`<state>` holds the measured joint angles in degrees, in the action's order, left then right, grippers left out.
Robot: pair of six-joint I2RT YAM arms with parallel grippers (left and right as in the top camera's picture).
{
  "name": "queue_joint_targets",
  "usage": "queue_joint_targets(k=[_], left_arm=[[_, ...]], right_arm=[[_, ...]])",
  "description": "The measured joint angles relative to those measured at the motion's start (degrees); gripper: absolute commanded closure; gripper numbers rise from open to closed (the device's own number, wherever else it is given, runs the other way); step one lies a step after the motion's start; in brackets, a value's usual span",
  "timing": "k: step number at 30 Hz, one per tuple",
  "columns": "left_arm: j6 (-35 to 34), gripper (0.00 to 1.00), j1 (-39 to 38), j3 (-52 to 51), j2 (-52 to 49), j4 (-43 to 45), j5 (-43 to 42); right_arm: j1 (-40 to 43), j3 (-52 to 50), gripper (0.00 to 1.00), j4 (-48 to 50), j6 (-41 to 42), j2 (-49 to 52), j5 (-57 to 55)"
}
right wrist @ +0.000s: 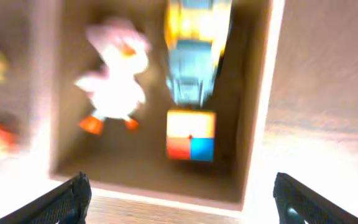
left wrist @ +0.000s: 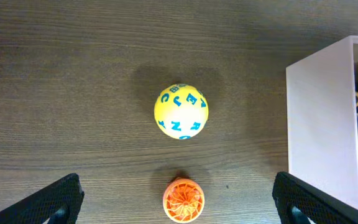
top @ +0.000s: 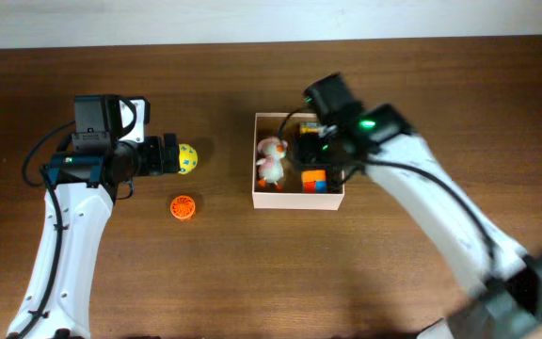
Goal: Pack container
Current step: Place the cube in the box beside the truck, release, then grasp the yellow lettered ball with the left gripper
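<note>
The container [top: 297, 200] is a white box with a tan inside, at the table's middle. It holds a white duck toy [top: 271, 160], a coloured cube [top: 314, 180] and a blue-yellow toy [right wrist: 199, 50]. A yellow ball with blue letters [top: 187, 158] and an orange ridged disc [top: 183, 206] lie on the table left of the box. My left gripper [left wrist: 179, 202] is open, its fingers wide and well above the table, with the yellow ball [left wrist: 181, 111] just ahead. My right gripper [right wrist: 182, 199] is open and empty above the box [right wrist: 257, 124].
The box's white side wall [left wrist: 319, 124] stands at the right of the left wrist view. The dark wood table [top: 252, 273] runs around the box. The right arm [top: 440, 226] reaches in from the lower right.
</note>
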<state>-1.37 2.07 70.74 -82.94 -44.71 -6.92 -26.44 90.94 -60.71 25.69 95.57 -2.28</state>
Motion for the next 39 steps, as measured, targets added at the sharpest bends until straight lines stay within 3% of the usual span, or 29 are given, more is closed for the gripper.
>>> queue_joint_targets(k=[4,8,18,27,31,39], left_arm=[[0.0,0.01,0.0,0.0,0.0,0.0,-0.1],[0.0,0.01,0.0,0.0,0.0,-1.4,-2.1],[0.0,0.01,-0.9,0.9,-0.5,6.2,-8.7],[1.6,0.0,-3.7,9.0,-14.2,2.3,-4.8],[1.9,0.1,-3.9,10.9,-21.7,2.1,-3.5],[2.4,0.11,-3.9,11.6,-28.1,1.9,1.6]], right_arm=[[5.6,1.3,0.01,-0.6,-0.1,-9.2,-0.1],[14.6,1.5,0.01,-3.6,-0.2,-15.6,-0.5],[30.5,1.5,0.01,-10.0,-0.2,-17.8,-0.9],[31.9,1.5,0.01,-10.1,-0.2,-16.0,-0.9],[31.9,1.5,0.01,-10.1,-0.2,-15.5,-0.9],[31.9,1.5,0.01,-10.1,-0.2,-15.5,-0.9]])
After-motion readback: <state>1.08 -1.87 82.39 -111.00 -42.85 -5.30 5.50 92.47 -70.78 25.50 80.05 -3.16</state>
